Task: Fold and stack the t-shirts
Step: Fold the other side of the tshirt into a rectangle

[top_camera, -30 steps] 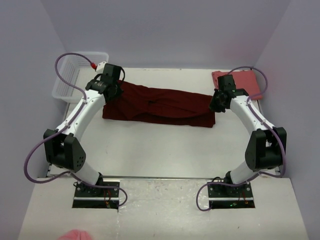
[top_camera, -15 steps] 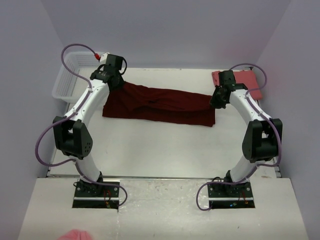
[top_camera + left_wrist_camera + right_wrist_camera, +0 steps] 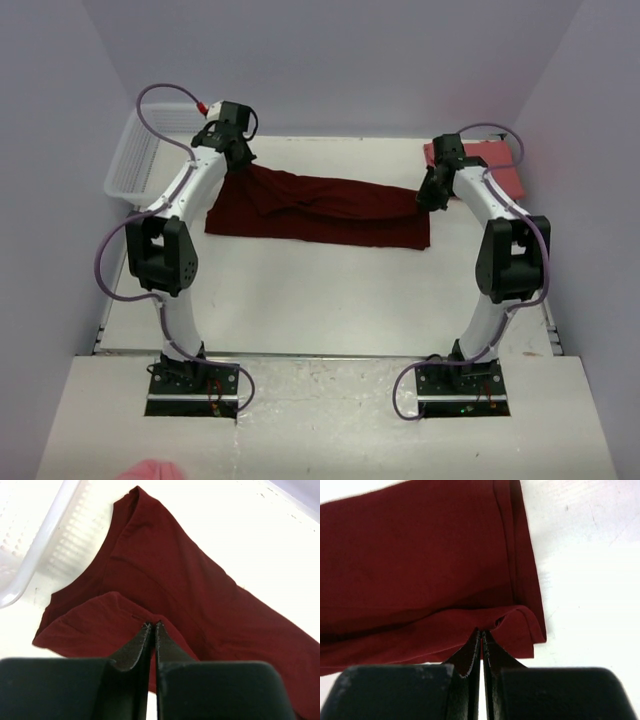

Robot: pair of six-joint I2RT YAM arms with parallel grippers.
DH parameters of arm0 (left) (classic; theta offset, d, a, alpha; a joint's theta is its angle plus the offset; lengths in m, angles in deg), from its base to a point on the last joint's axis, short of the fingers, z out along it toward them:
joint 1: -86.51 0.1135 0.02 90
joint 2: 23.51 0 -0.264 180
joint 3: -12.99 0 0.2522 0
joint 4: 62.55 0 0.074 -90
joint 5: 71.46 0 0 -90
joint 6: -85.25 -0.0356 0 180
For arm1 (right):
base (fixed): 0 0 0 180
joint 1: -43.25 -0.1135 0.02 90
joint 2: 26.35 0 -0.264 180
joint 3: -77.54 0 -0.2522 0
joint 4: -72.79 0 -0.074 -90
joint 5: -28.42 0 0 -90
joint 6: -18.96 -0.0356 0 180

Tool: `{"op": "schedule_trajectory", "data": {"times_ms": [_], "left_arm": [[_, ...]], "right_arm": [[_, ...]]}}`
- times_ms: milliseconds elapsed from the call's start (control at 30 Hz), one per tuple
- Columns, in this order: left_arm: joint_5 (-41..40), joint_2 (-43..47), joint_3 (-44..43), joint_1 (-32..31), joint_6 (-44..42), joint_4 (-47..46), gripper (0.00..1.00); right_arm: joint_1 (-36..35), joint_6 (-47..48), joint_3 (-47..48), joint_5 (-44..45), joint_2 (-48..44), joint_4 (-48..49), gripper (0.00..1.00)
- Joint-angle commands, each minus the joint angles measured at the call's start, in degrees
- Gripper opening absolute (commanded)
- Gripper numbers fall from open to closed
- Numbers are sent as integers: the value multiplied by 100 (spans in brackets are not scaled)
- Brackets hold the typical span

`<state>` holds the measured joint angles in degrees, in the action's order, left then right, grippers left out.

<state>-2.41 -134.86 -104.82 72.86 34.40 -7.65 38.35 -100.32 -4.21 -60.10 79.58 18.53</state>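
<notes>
My left gripper (image 3: 152, 625) has its fingers pressed together on a pinched ridge of the dark maroon t-shirt (image 3: 320, 210), toward the left of the shirt's near edge. That end is just beside the white mesh basket (image 3: 135, 160), which sits at the far left edge of the table (image 3: 320, 290). My right gripper (image 3: 481, 630) is clamped the same way on the right end of the shirt's near edge, where the hem curls over in a small fold between my fingertips.

The maroon shirt lies stretched left to right across the far half of the table. Its far edge is flat on the surface and its near edge is drawn up toward both grippers. The salmon pink t-shirt (image 3: 505, 170) rests in the far right corner, partly hidden behind my right arm. It looks folded, though I cannot be sure from here.
</notes>
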Motion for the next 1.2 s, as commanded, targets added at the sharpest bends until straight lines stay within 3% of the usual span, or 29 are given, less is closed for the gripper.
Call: {"op": "schedule_trajectory", "data": {"times_ms": [0,100,133,200,233,333,433,567,667,700,767,800,833,867,900,1033,1067,1100,1133,1167], "left_arm": [[90,-272,-282,161,-197,-430,7],[-13,-720,-651,196,-408,-842,29],[116,-835,-826,213,-635,-1019,43],[380,-1230,-1177,293,-812,-1318,56],[477,-1318,-1388,293,-1005,-1459,75],[925,-1223,-1617,267,-1418,-1838,79],[892,-348,-1278,205,-1543,-1961,79],[1013,594,-320,179,-1105,-1954,77],[1506,1035,515,56,-875,-1829,73],[1541,1115,717,21,-831,-1777,68],[1751,1326,1394,-41,-725,-1864,42],[1848,1361,1744,-59,-717,-1873,27],[1927,1405,1904,-59,-682,-1899,19],[2006,1458,2045,-76,-664,-1943,6],[2059,1484,2299,-103,-638,-1970,0],[1999,1520,2635,-392,-830,-1962,0],[1990,1502,2714,-445,-813,-1961,14],[1903,1494,2862,-463,-744,-1970,54],[1832,1441,2916,-498,-717,-1970,61],[1788,1397,2969,-533,-708,-2005,62]], "right_arm": [[42,115,550,-16,304,-143,0],[95,168,1286,151,770,-126,2],[113,194,1498,-14,1050,-100,8],[148,230,2164,-112,1350,-169,21],[148,282,2247,-295,1404,-118,32],[157,431,2518,-158,1282,-2,52],[148,686,2502,325,869,-72,67],[122,696,2188,47,386,-337,69],[-72,599,1327,-86,-317,-65,69],[-194,581,942,-95,-675,-3,68],[-343,459,571,-112,-1020,241,55],[-379,423,351,-173,-1204,235,12],[-397,414,297,-365,-1241,217,0],[-484,397,253,-437,-1259,173,0],[-537,405,139,-455,-1276,173,0],[-792,431,-257,-419,-1434,357,0],[-810,449,-301,-446,-1487,384,0],[-819,449,-414,-472,-1531,410,0],[-828,458,-494,-499,-1584,463,0],[-828,449,-564,-534,-1697,559,0]]}}
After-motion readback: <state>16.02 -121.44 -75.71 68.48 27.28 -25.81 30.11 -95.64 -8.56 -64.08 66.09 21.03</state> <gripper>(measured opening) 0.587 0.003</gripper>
